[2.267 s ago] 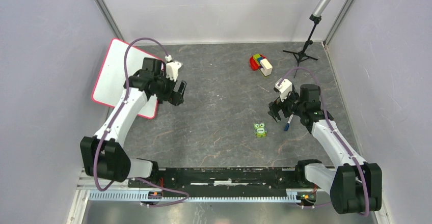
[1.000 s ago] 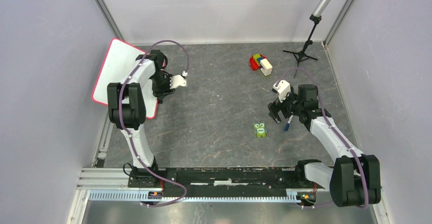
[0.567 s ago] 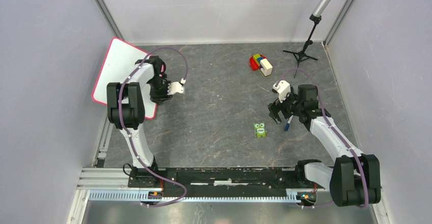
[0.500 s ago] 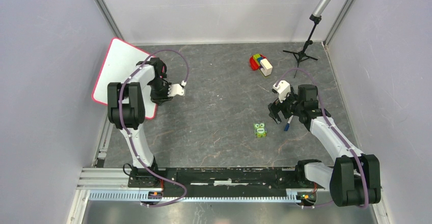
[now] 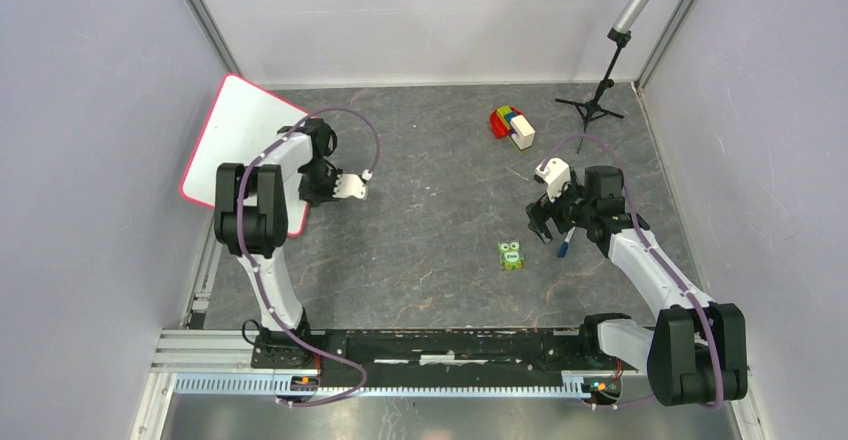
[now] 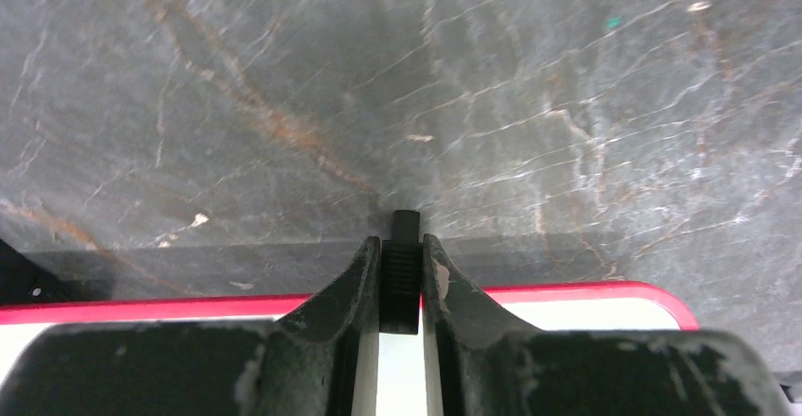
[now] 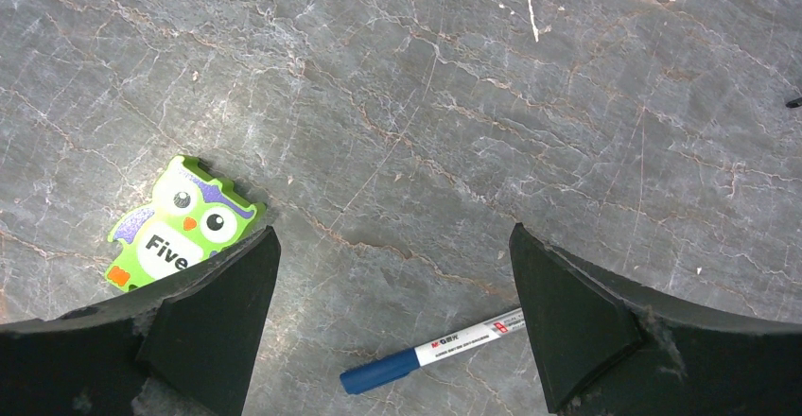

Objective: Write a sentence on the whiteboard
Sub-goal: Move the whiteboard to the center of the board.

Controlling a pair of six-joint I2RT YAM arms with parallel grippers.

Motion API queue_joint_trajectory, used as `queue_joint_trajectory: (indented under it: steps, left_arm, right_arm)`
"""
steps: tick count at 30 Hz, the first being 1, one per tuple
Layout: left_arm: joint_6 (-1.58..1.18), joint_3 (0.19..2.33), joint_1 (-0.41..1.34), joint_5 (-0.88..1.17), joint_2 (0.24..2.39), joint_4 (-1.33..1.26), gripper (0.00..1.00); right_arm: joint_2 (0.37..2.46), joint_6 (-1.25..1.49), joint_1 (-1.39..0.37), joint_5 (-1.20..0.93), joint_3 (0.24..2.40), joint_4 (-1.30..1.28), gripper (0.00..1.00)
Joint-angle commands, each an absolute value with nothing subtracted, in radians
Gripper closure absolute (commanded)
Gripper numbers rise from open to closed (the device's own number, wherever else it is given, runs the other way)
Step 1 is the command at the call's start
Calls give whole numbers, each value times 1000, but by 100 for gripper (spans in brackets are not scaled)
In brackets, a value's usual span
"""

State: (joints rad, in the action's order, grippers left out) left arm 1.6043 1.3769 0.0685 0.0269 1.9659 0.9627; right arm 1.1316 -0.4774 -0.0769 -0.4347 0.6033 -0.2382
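The whiteboard (image 5: 235, 135), white with a pink-red rim, lies at the far left of the table; no sentence shows on its visible face. My left gripper (image 5: 316, 190) is at the board's right edge, near the front corner. In the left wrist view its fingers (image 6: 359, 269) are shut on a small black clip (image 6: 404, 263) at the red rim (image 6: 567, 293). My right gripper (image 5: 545, 225) hovers open over a blue-capped marker (image 7: 435, 350), which lies on the table (image 5: 565, 241) between the wide-apart jaws without touching them.
A green owl card (image 5: 511, 255) marked "Five" lies just left of the right gripper (image 7: 180, 232). Coloured toy blocks (image 5: 511, 125) sit at the back. A black tripod stand (image 5: 595, 100) is in the back right corner. Walls close in both sides.
My left gripper slid down the board's right edge toward the front corner and closed onto the black clip. The right arm, marker and owl card stayed still.
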Motion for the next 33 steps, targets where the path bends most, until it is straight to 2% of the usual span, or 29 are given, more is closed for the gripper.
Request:
queue_joint_trajectory:
  steps: [1, 11, 33]
  left_arm:
    - [1650, 1330, 147, 16, 1904, 993, 94]
    - [1572, 1289, 370, 3, 1835, 1015, 98]
    - [1204, 1201, 1093, -81, 1762, 1051, 97]
  right_arm:
    - [1113, -484, -81, -432, 640, -222, 3]
    - [1084, -463, -68, -413, 649, -220, 3]
    - [1024, -422, 36, -409, 661, -219, 2]
